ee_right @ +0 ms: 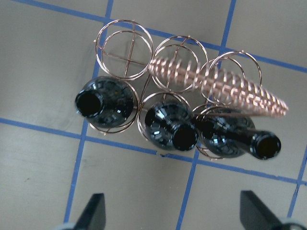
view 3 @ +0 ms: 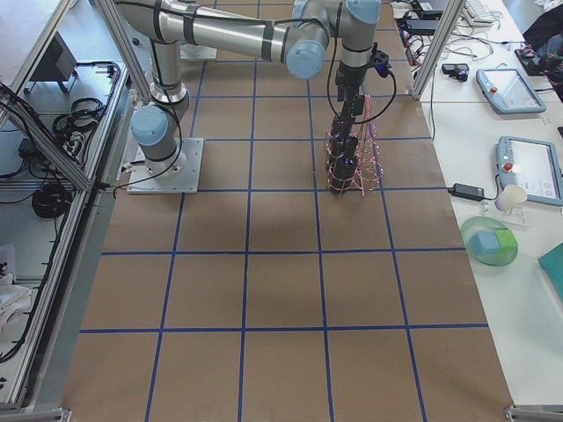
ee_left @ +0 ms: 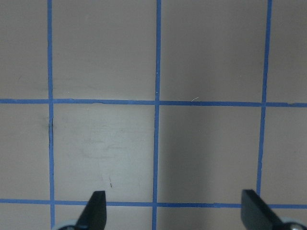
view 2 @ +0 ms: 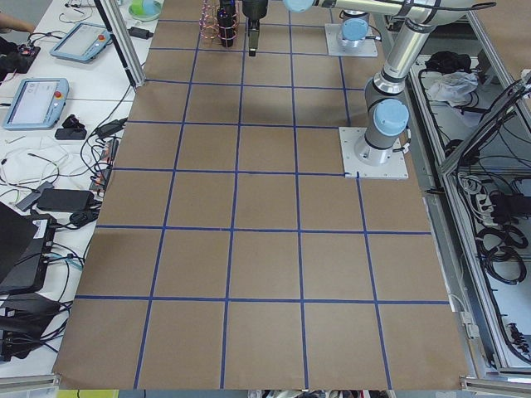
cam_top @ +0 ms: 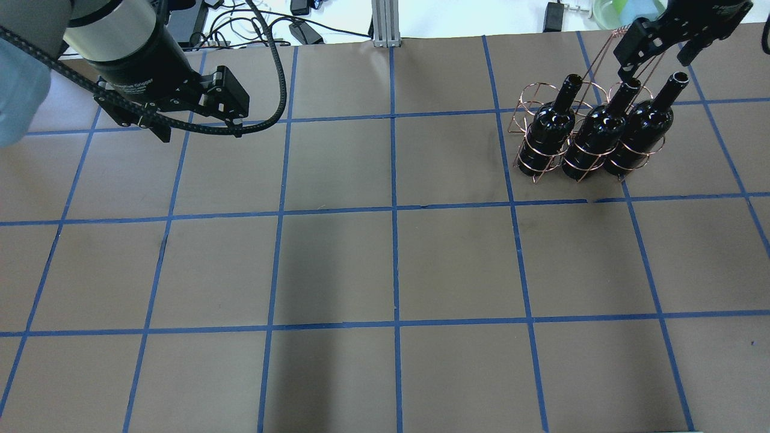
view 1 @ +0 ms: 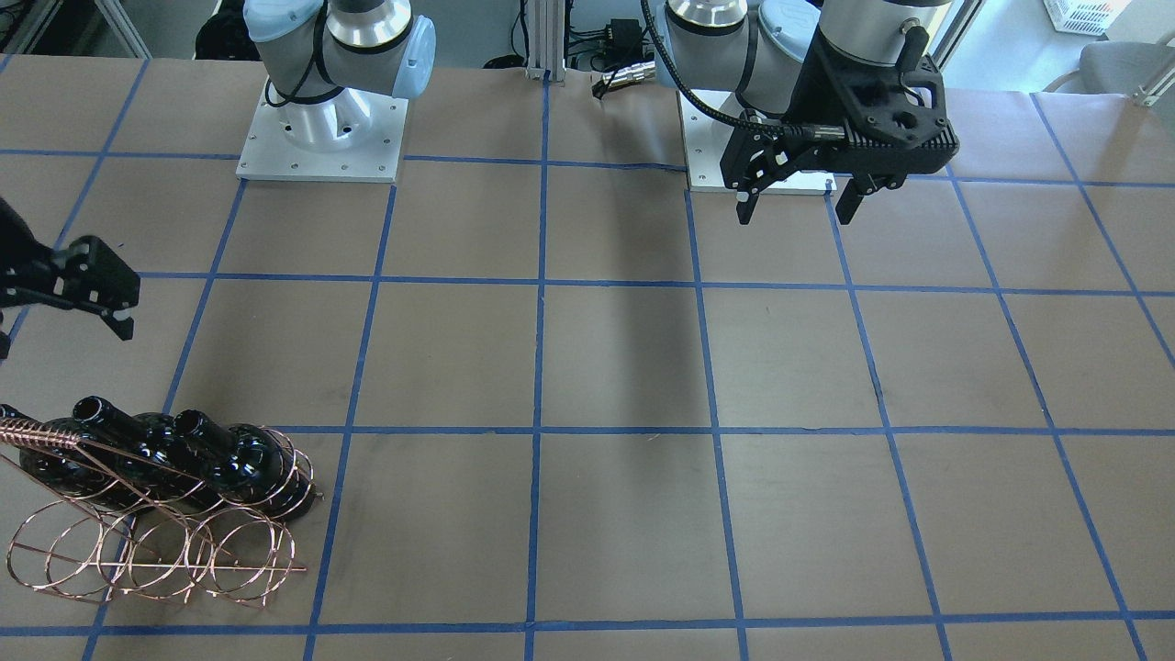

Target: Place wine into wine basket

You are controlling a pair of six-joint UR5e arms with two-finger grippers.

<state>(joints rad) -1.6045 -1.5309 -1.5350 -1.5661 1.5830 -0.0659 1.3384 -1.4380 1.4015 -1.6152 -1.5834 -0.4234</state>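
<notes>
Three wine bottles (cam_top: 601,129) stand upright side by side in the wine basket (cam_top: 524,157), each ringed by its own copper hoops. Together they fill the row of hoops nearer the robot. Their glass is plain glossy black, with bare necks and open lipped mouths. A second row of three hoops (ee_right: 125,49) runs alongside on the side away from the robot. The wire-coiled handle (ee_right: 225,86) slants across above the middle and end hoops. The basket rests on the table (cam_top: 337,264), far out on the robot's right side. The table is covered in brown paper marked into squares with blue tape.

The right gripper (cam_top: 654,60) hangs just above the bottle mouths, apart from them. Its fingers are spread wide with nothing between them, and in the wrist view the three mouths lie beyond the fingertips. The left gripper (cam_top: 201,129) hovers well away on the other side of the table. It is likewise spread and holds nothing, with only taped paper beneath it. Pale lettering on the left gripper's black body is too small to read.
</notes>
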